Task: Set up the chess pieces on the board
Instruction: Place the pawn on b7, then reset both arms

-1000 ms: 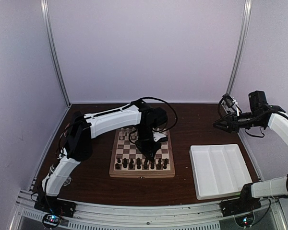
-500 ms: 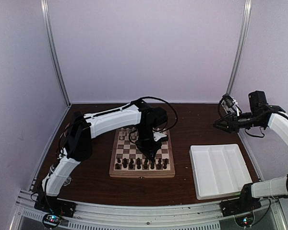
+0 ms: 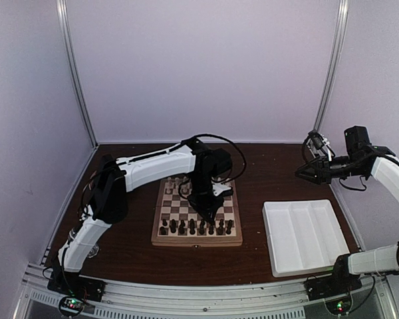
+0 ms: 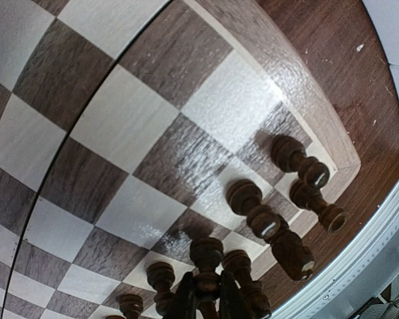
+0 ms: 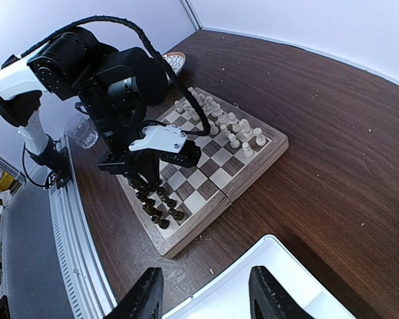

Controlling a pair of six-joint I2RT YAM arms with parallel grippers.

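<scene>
Viewing the cell from above, we found the board (image 3: 197,214) at the centre of the table (image 3: 126,252), with the tray (image 3: 299,236) to its right. We noted dark pieces (image 3: 196,227) along its near rows and white pieces (image 5: 219,119) along its far rows. The left gripper (image 4: 207,302) hung over the near rows, fingers narrowed against one dark piece (image 4: 206,256) between them. The right gripper (image 5: 205,292) was raised beyond the tray's far edge, fingers partly open, holding nothing.
</scene>
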